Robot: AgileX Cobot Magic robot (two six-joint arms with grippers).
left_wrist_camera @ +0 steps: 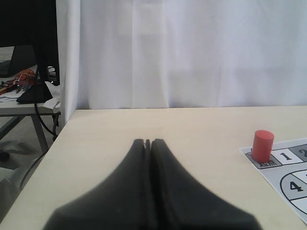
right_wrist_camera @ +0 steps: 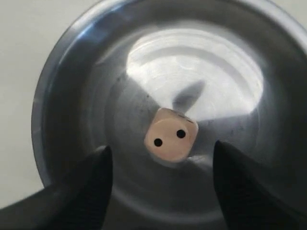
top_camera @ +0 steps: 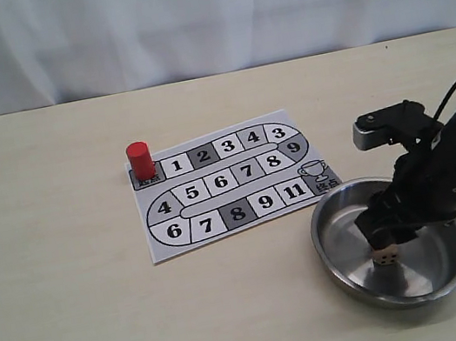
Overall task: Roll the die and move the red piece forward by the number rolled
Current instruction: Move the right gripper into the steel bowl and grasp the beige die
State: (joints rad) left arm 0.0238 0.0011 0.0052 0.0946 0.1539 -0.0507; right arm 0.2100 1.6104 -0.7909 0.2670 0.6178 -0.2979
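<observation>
Exterior view: red piece (top_camera: 140, 160) stands beside board (top_camera: 231, 189) square 1.

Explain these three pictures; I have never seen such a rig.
This is a robot with two arms, each ending in a gripper. One picture views the pale table from outside; the others come from wrist cameras. On the table lie a paper game board with numbered squares, a red cylinder piece standing on its corner square, and a round steel bowl. The left gripper is shut and empty. The right gripper hangs open in the bowl around a small wooden die showing two pips, not gripping it.
</observation>
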